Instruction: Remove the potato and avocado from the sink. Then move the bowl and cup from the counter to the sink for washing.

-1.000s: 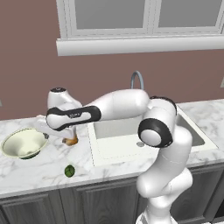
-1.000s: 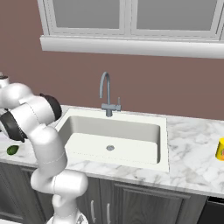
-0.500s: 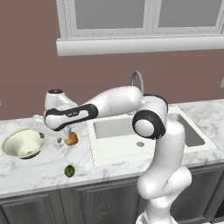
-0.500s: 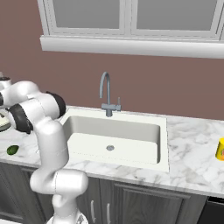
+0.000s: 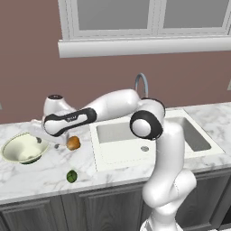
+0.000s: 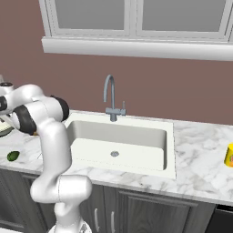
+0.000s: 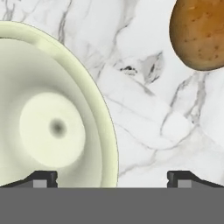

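The potato (image 5: 73,143) and the avocado (image 5: 71,176) are both out on the counter (image 5: 40,173) at the left of the left base view, the potato just beside the sink (image 5: 135,144), the avocado lower, near the counter's front edge. The basin looks bare down to its drain. So I'd judge the first half of the task done and the bowl (image 5: 23,148) next.

The hand (image 7: 111,177) hangs over the counter between bowl and potato. In the hand view its two fingertips (image 7: 43,178) stand wide apart at the bottom of the frame, holding nothing, with one tip over the bowl's inside and the other over bare marble, so the spread fingers straddle the rim. The potato sits in the upper right corner of that view, apart from the bowl.

The bowl fills the left half of the hand view: wide, shallow, pale cream-green, with a thin smooth rim. It looks stiff and glazed, likely slick, and it could chip if dropped into the sink. Its width rules out gripping across it; the rim is the one place to pinch, one finger inside and one outside. Held that way it will hang off-centre and want to swing, so I'd expect a firm pinch well down the wall to serve best.

The cup (image 6: 229,155) stands well apart at the far right edge of the right base view, small and yellow-orange, probably light and easy to close around.
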Robot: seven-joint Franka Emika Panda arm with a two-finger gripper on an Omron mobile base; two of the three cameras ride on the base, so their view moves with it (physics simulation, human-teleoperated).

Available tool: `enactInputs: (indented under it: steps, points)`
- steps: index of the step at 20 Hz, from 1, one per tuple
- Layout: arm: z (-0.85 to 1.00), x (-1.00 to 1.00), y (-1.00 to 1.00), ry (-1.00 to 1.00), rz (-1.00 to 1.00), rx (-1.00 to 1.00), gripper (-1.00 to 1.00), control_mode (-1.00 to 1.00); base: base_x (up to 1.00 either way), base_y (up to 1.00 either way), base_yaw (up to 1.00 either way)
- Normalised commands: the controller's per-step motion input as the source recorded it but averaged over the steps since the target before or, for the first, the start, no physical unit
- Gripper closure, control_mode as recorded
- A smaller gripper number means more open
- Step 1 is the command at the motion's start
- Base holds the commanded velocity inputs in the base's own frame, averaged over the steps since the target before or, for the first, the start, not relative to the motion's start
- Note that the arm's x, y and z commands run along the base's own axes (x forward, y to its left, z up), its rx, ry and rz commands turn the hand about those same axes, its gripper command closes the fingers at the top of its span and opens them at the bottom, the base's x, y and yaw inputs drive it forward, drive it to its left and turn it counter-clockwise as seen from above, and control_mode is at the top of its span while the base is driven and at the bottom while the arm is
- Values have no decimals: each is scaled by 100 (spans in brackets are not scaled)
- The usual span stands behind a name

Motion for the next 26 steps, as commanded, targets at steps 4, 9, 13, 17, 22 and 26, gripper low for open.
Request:
enactInputs:
  steps: [4,9,13,17,22,26]
  points:
    - [-18,21,21,0,0,5,-100,-100,0,0,0]
    - [-17,23,19,1,0,3,-100,-100,0,0,0]
    - [-16,20,16,1,0,2,-100,-100,0,0,0]
    - [-16,15,16,0,0,1,-100,-100,0,0,0]
    - [-16,14,15,0,0,0,-100,-100,0,0,0]
    - [-14,8,14,0,0,0,-100,-100,0,0,0]
